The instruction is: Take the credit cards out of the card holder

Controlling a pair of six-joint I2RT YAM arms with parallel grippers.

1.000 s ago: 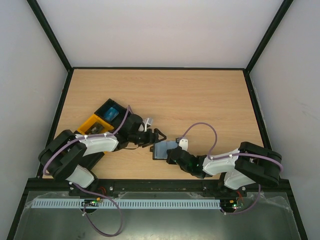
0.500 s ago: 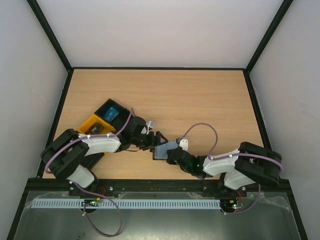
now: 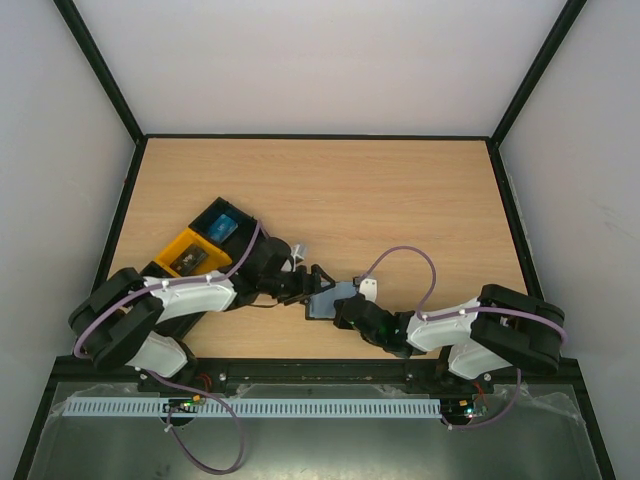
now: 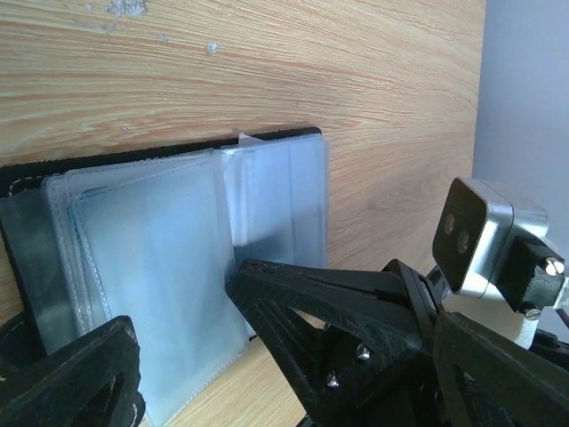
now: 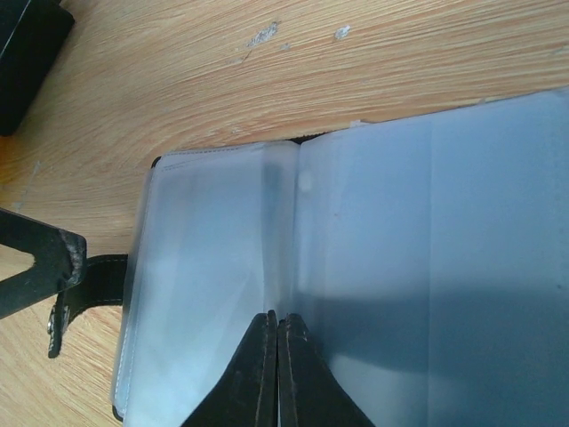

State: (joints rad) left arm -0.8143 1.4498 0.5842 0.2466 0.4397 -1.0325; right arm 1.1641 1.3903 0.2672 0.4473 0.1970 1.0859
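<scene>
Two tools are flanking the open card holder (image 4: 160, 222): left tool (image 4: 169, 325) hovering released, right tool (image 5: 276, 322) pressing clenched onto its sleeves (image 5: 382, 222).

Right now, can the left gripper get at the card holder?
Probably yes. The left gripper stands open right at the card holder's edge, with nothing between them. The right gripper, shut, presses on the sleeves near the fold, clear of that edge.
</scene>
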